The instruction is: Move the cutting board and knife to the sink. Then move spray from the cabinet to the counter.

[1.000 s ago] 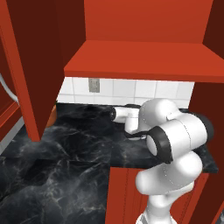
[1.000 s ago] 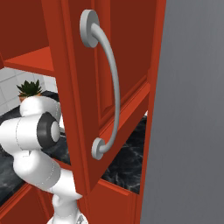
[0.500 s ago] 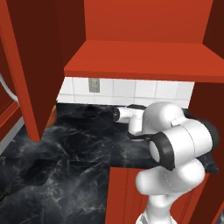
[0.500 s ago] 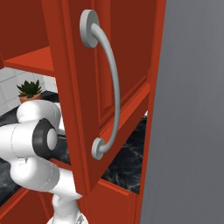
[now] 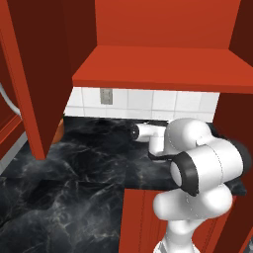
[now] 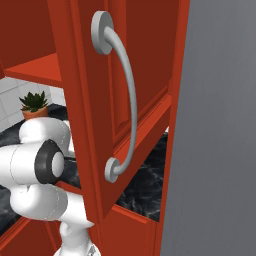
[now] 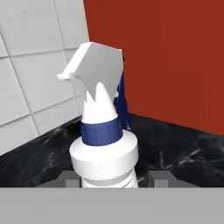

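The end effector [image 7: 109, 177] is pinching the spray [image 7: 104, 144] by its body, 2 fingers flanking it; the bottle is standing upright just over the counter [image 7: 175, 144] by the tiled wall, probably for setting down steadily.

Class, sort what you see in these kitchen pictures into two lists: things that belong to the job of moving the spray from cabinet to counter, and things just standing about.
Belonging to the job:
- spray, between the fingers of the hand
- counter
- cabinet

Just standing about:
- potted plant
- wall outlet
- tiled wall
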